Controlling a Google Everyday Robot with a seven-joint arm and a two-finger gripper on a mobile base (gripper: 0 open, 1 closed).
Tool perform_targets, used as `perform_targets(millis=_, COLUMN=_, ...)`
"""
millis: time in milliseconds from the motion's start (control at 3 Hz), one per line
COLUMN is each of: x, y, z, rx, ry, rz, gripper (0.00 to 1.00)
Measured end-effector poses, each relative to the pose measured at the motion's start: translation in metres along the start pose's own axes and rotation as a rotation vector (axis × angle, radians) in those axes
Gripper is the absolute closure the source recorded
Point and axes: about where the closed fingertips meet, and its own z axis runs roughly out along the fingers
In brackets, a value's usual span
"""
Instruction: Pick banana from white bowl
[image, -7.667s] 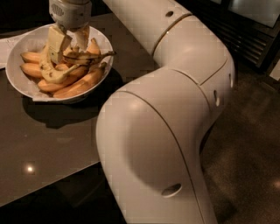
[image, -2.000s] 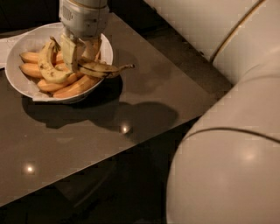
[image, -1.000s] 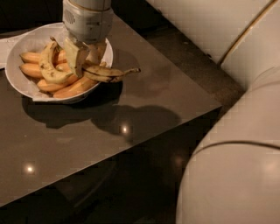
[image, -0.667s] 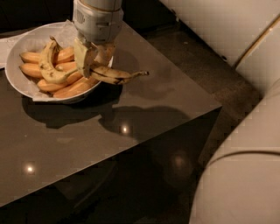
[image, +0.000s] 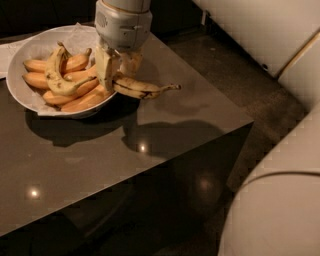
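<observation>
Gripper (image: 118, 74) pinches shut on the bruised banana (image: 142, 90) at the end opposite its stem, holding it over the white bowl (image: 20, 96) rim; light, soft fruit, probably bruising under firm squeezing.

1. No text, label, brand, number or sign could be read anywhere in the view.
2. The gripper (image: 118, 74) carried no legible marking. It hung at the right rim of the white bowl (image: 17, 85), with its fingers clamped on one end of the banana (image: 141, 89), which showed no sticker.
</observation>
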Motion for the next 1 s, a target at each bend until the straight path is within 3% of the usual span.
perform_targets(millis=667, x=0.011, y=-0.020, z=-0.017, rx=0.050, ry=0.008, rz=0.102, gripper=1.00)
perform_targets(millis=1000, x=0.011, y=-0.020, z=-0.017, rx=0.050, ry=0.008, rz=0.102, gripper=1.00)
